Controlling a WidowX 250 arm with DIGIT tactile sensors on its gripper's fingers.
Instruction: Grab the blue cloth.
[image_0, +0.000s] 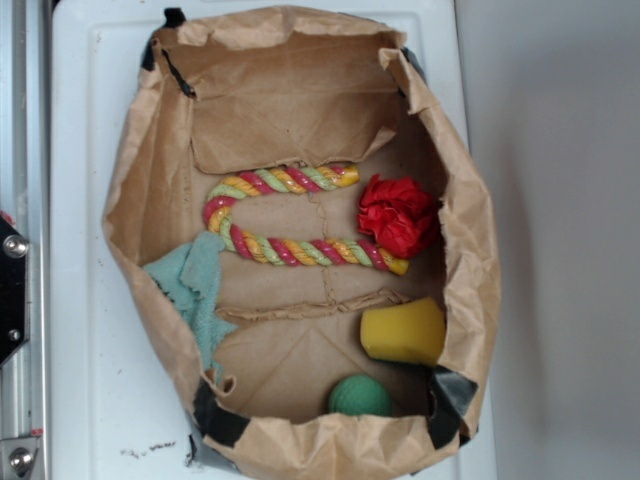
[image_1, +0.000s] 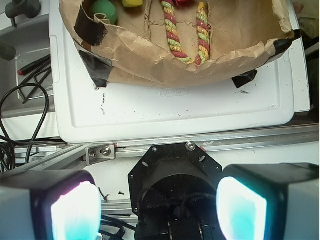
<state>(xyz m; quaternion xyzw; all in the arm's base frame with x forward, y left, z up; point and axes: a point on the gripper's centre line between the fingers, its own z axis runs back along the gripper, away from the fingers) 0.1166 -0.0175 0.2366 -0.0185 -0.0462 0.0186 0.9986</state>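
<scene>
The blue cloth is a pale teal fuzzy rag. It lies crumpled against the left inner wall of the brown paper bag in the exterior view. In the wrist view the bag's near wall hides it. My gripper shows only in the wrist view. Its two glowing pads stand wide apart with nothing between them. It hangs over the robot's black base, outside the bag and well away from the cloth.
In the bag lie a striped rope toy, a red crumpled thing, a yellow sponge and a green ball. The bag stands on a white board. An aluminium rail and black cables lie beside it.
</scene>
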